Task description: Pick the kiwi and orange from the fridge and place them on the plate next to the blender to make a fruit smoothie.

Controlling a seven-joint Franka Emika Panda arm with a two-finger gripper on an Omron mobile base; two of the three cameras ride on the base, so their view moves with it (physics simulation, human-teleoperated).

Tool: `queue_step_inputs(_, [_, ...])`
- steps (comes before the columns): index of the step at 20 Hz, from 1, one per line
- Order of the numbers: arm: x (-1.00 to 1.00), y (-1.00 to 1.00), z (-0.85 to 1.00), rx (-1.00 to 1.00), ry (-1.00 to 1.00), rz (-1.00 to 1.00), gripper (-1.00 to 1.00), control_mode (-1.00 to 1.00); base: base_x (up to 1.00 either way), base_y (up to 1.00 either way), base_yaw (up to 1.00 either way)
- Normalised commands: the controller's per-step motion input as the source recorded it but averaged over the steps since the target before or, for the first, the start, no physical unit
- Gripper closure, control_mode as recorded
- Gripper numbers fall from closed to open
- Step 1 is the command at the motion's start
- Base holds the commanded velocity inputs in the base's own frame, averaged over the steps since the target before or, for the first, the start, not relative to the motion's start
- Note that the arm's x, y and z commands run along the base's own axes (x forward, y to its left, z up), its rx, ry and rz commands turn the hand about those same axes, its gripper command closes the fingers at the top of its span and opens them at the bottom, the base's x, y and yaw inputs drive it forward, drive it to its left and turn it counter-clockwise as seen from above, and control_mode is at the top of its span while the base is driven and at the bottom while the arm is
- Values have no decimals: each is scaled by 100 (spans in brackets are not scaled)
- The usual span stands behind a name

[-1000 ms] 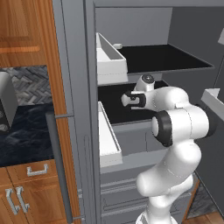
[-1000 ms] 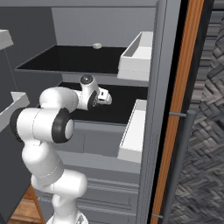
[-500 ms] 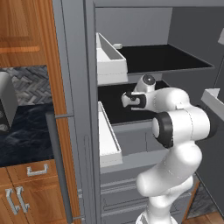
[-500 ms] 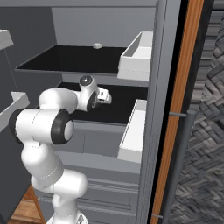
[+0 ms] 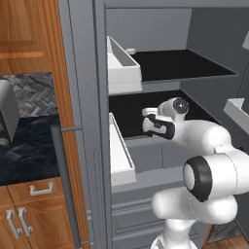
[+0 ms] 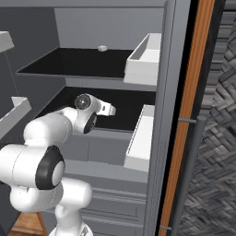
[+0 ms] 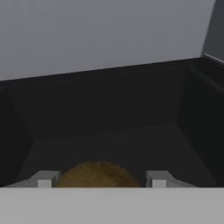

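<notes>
The arm is reaching into the open fridge [image 5: 146, 29], with the tool [image 7: 99, 178] sitting at the front of the lower black shelf [image 5: 127, 109], under the upper black shelf [image 6: 78, 62]. In the hand view the kiwi [image 7: 97, 175] is lying between the two fingertips [image 7: 43, 179], a dull tan-brown fruit with a rough, speckled skin and a rounded top; its lower part is hidden. The jaws are standing wide apart with one fingertip at each side of the fruit, close against it, though whether they are actually pressing on it cannot be told. Ahead of the fruit the shelf floor is running back, bare and dark, to the grey rear wall, with dark side walls closing in on both sides. In the base views white door bins [image 5: 119, 65] are flanking the opening, one beside each shelf level, and the long grey bar handle [image 5: 61, 180] is standing just outside. A small pale object [image 6: 102, 47] is resting far back on the upper shelf.
</notes>
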Motion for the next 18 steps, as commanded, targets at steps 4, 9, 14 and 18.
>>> queue_step_inputs(4, [-100, -4, 100, 0, -1, -11, 100, -100, 0, 0, 0])
queue_step_inputs(9, [-100, 0, 100, 0, 0, -11, 100, -100, 0, 0, 0])
queue_step_inputs(14, [-100, -1, 94, 0, 10, -3, 100, -100, 0, 0, 0])
queue_step_inputs(18, [-100, -20, 69, 0, 24, 0, 100, -100, 0, 0, 0])
